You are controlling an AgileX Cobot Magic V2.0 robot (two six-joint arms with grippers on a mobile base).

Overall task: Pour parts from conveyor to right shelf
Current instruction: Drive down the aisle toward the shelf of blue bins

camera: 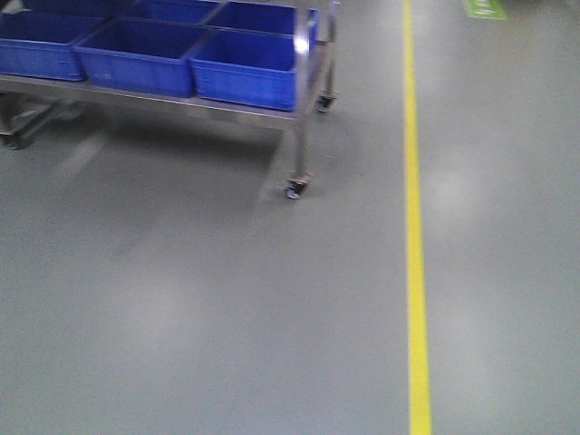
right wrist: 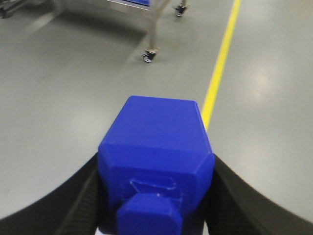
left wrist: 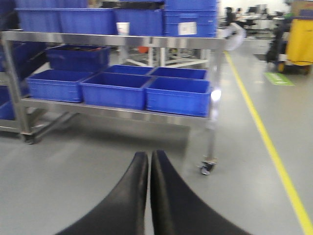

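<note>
The right shelf (left wrist: 122,40) stands on castered legs at the left of the floor (right wrist: 63,98), its lower tier carrying open blue bins (left wrist: 178,95). The left gripper (left wrist: 148,157) faces it with black jaws pressed together. The right gripper (right wrist: 155,161) is clamped on the blue part (right wrist: 156,129) above the floor, with a yellow line (right wrist: 220,63) to its right.

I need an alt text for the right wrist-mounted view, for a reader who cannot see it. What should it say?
The right gripper holds a bright-blue block between its black fingers, knob toward the camera. Behind it are glossy grey floor, a yellow line and a shelf leg with a caster.
</note>
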